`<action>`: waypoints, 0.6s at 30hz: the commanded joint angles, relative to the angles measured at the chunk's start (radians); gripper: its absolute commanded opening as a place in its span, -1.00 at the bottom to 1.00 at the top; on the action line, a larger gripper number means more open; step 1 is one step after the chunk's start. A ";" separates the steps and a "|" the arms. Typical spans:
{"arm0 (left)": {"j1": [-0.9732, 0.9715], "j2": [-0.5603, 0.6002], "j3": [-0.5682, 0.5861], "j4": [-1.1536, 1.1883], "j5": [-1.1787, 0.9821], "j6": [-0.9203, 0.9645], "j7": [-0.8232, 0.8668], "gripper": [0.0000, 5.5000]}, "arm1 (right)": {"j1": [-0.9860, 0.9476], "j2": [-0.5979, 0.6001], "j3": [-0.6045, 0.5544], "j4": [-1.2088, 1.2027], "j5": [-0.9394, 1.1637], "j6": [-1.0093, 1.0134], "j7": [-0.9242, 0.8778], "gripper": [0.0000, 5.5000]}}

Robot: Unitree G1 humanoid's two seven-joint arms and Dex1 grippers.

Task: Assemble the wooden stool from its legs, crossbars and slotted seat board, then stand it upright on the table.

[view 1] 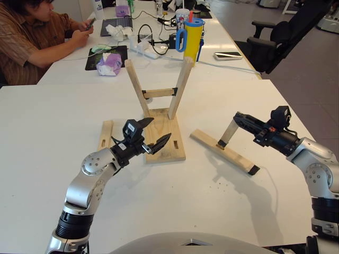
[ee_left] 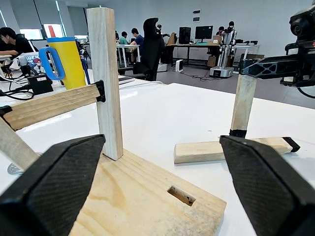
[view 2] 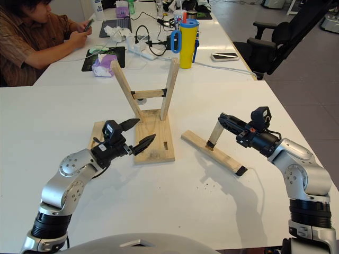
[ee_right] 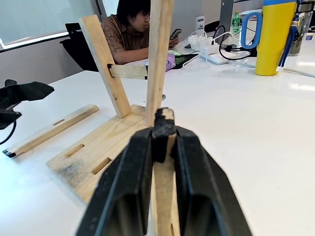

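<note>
Left eye view: right hand [view 1: 238,117] clamped on the crossbar of the loose leg [view 1: 228,135] beside the seat board [view 1: 172,148], likely to slot it in; left hand [view 1: 161,127], fingers apart, hovers over the board.

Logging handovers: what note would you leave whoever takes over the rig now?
Left gripper: jaws open, above the seat board's near end.
Right gripper: jaws shut on the upright bar of the L-shaped piece right of the board.
Done: two legs with a crossbar stand in the board.
Left: fit the L-shaped piece and the loose bar left of the board, then flip everything upright.
</note>
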 commanded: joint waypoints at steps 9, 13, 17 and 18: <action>-0.024 0.009 -0.001 0.015 0.003 -0.005 -0.020 0.57 | -0.012 0.050 0.035 0.058 -0.065 -0.092 0.042 -0.84; -0.030 0.010 -0.003 0.017 0.003 -0.003 -0.026 0.57 | -0.019 0.051 0.057 0.075 -0.097 -0.128 0.057 -0.84; -0.026 0.014 -0.001 0.013 0.002 0.000 -0.031 0.57 | -0.007 0.045 0.076 0.091 -0.133 -0.158 0.076 -0.84; -0.025 0.014 -0.002 0.011 0.002 0.002 -0.031 0.57 | 0.001 0.040 0.081 0.094 -0.143 -0.162 0.078 -0.84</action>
